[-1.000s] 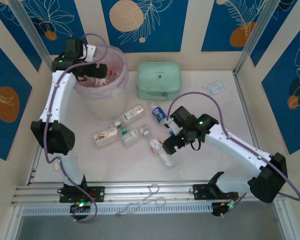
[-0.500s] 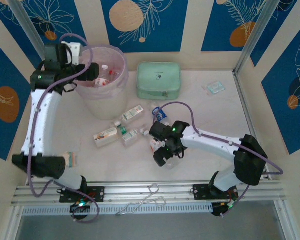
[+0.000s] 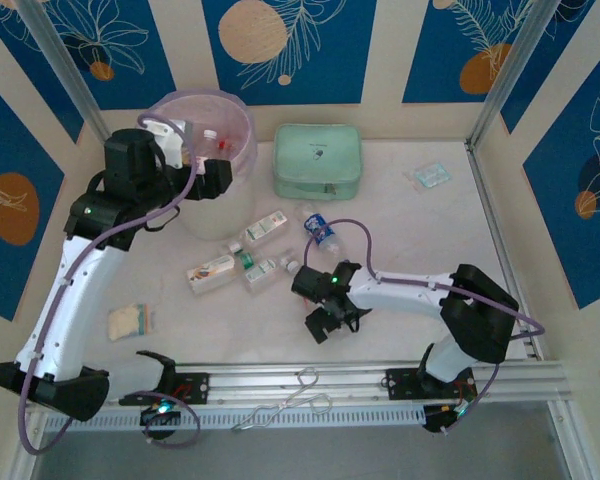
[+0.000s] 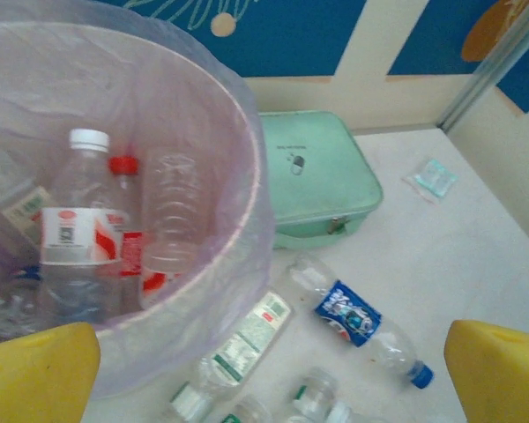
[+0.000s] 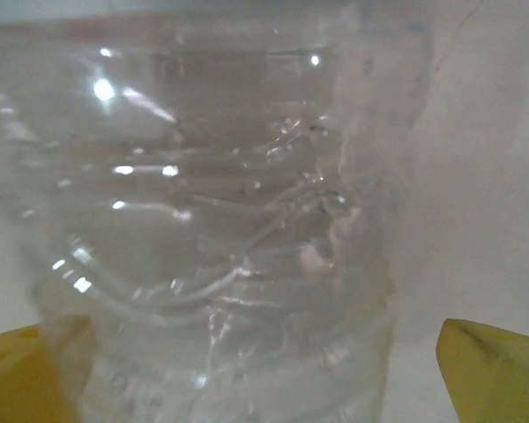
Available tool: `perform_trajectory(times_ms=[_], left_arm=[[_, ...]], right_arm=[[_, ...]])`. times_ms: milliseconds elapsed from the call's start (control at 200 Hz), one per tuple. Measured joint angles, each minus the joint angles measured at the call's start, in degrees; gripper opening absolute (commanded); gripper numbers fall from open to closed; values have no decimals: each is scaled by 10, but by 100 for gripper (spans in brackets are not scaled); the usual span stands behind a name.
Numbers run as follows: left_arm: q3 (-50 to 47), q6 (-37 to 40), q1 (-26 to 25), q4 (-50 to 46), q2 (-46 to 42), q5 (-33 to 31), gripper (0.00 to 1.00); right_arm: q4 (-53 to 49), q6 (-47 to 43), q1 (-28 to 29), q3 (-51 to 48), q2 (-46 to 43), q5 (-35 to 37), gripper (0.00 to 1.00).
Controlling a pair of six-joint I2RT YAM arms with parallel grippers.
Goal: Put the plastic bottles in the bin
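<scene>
Several plastic bottles (image 4: 79, 238) are already lodged inside the bin (image 3: 215, 218), which is stood in the far left corner of the table (image 3: 420, 240). A white cap and a red cap can be made out among them in the left wrist view. A handful more are left scattered on the middle of the table, just in front of the bin. Among these a blue-labelled bottle (image 3: 321, 231) is laid nearest the mint green case (image 3: 318, 160). One further clear bottle (image 5: 212, 229) is found closer to the table's near edge and is bracketed by the right gripper (image 3: 328, 318). The yellow fingers are set wide on either side of it, and a strip of bare table is seen between the bottle and one finger, so it is not yet gripped.

Over the last second the right arm has been brought down from a hover beside this bottle to a low reach over it. The left gripper (image 4: 269, 374) has meanwhile been drawn back from over the bin's mouth to its near rim, with its fingers spread and nothing held between them. One delivery is judged to be finished on the left, and a fresh pick is about to be closed on the right. About half the bottles are judged still to be moved.
</scene>
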Motion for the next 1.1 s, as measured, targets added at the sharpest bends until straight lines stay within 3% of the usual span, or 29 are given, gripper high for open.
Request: perform_trajectory(times_ms=[115,315,545,640,730,945,1101], left_arm=[[-41,-32,-14,36,-15,37,99],[-148,-95,-82,115,-38,108,99],[-270,-152,-127,173,-58,106,99],[-305,-175,-130,195,-66,106,99],[-310,-184,-132,203,-66,106,99],[-320,-207,-134,236,-78,104,99],[-343,-241,-136,282,-88,111,99]], right_arm=[[18,20,6,-12,2,6,92],[44,44,10,-30,1,11,83],[62,62,12,-56,-18,13,77],[63,63,12,-58,-29,13,62],[59,68,12,-59,-44,12,60],[13,77,14,-59,-143,12,56],[10,77,-29,-59,-266,-8,50]])
